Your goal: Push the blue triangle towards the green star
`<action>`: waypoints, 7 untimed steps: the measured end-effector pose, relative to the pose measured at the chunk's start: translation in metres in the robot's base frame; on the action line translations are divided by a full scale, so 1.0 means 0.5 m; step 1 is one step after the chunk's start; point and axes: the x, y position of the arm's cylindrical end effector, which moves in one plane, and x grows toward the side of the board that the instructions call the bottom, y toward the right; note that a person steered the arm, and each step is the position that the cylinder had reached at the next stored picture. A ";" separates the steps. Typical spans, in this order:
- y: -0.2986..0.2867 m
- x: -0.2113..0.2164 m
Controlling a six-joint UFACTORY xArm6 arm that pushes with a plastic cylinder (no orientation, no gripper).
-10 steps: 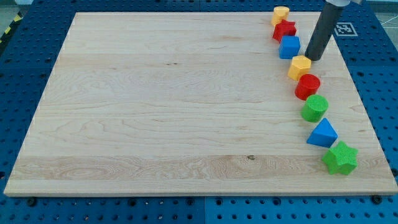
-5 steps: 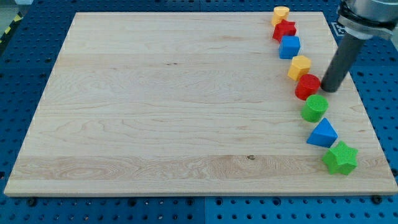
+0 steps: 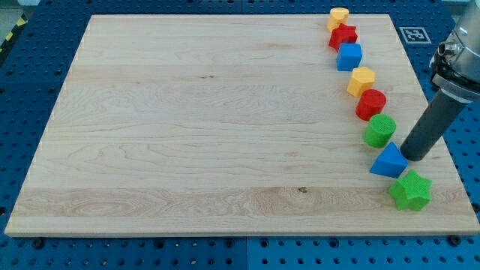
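The blue triangle (image 3: 388, 160) lies near the board's lower right, just up and left of the green star (image 3: 410, 190), almost touching it. My tip (image 3: 412, 157) rests on the board right beside the triangle's right edge, above the star. The dark rod rises from it to the view's upper right.
A curved line of blocks runs down the board's right side: yellow block (image 3: 339, 15), red star (image 3: 343, 35), blue cube (image 3: 349, 56), yellow hexagon (image 3: 361, 79), red cylinder (image 3: 370, 103), green cylinder (image 3: 379, 130). The board's right edge (image 3: 442, 161) is close.
My tip has moved down the right side of the line, from beside the yellow hexagon, past the red cylinder, to beside the blue triangle. No block has visibly moved.
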 end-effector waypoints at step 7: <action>-0.068 0.076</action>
